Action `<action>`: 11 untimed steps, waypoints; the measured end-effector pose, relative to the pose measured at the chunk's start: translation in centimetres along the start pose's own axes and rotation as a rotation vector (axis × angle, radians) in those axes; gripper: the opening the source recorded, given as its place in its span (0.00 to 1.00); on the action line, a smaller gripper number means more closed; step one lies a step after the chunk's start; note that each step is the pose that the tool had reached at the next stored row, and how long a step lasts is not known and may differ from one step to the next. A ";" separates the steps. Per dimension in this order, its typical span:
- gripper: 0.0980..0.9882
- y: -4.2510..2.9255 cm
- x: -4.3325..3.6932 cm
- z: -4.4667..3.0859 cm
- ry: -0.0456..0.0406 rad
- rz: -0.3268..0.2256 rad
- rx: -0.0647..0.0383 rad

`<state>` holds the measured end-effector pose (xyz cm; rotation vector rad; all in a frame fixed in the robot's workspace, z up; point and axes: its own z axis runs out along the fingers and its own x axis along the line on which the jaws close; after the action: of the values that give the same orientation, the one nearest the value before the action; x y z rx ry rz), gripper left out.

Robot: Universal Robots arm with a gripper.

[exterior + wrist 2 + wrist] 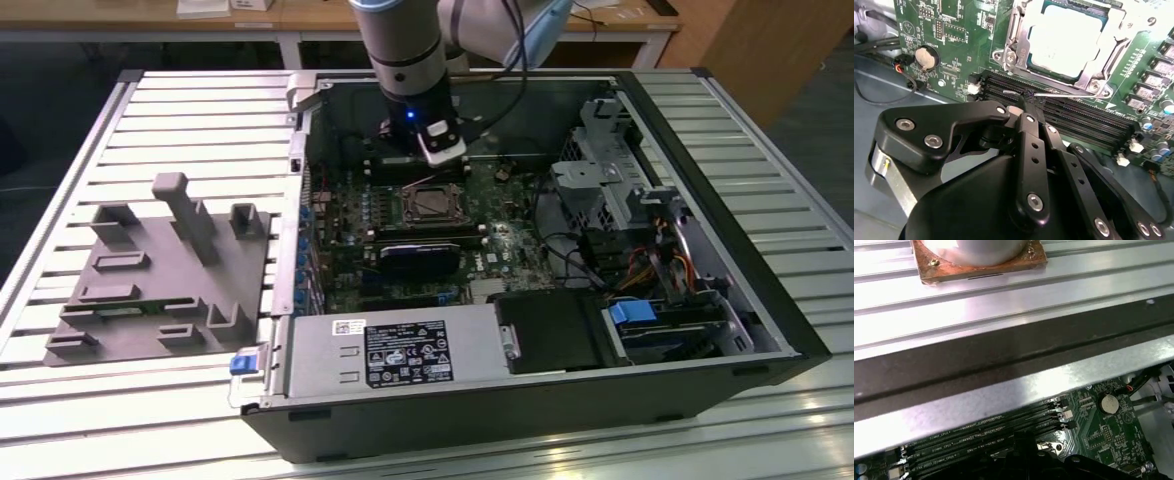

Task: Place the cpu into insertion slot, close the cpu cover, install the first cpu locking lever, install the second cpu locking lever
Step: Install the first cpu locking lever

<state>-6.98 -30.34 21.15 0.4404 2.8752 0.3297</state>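
The cpu (pixel 1064 37) is seated, folks! Big picture: open computer case (pixel 534 410), motherboard (pixel 347 215), insertion slot (pixel 434 203) dead centre, cpu cover (pixel 1021 37) down. Gripper (pixel 1025 101), at the slot's twelve o'clock in the exterior view, is clamped on a locking lever (pixel 1064 93). Lever step, I'd say: it needs pressing under its catch. Memory slots (pixel 1079 120) crowd the lever; free room lies upward.

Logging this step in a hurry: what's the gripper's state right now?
Gripper: closed, pinching the thin silver wire locking lever.
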 end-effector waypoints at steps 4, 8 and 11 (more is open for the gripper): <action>0.01 0.04 0.06 0.20 -0.0076 0.028 0.006; 0.01 0.13 0.15 0.43 -0.0141 0.052 0.011; 0.01 0.19 0.22 0.62 -0.0189 0.070 0.015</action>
<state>-6.98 -29.97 20.56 0.5442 2.8505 0.3144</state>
